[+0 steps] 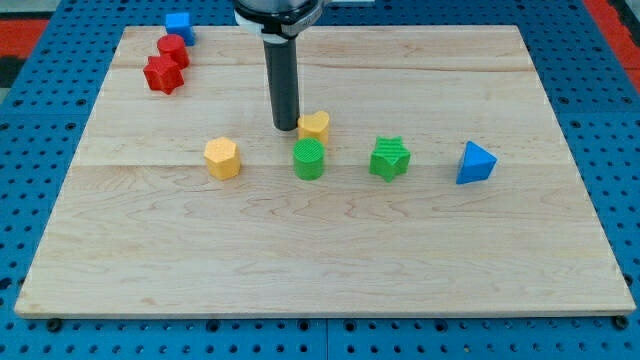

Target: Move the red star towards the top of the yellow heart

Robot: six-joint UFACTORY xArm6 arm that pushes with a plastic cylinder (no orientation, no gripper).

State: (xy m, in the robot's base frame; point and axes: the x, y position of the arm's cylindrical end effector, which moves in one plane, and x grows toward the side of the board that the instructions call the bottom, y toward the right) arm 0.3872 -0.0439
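The red star point(163, 75) lies near the board's top left corner, just below a red cylinder point(173, 50). The yellow heart point(315, 126) sits near the middle of the board. My tip point(287, 126) rests on the board right beside the heart's left side, touching or nearly touching it. The tip is far to the right of and below the red star.
A blue cube point(179, 26) sits at the top left edge. A yellow hexagon point(222, 157), a green cylinder point(310, 159), a green star point(389, 158) and a blue triangle point(475, 163) form a row across the middle of the wooden board point(330, 250).
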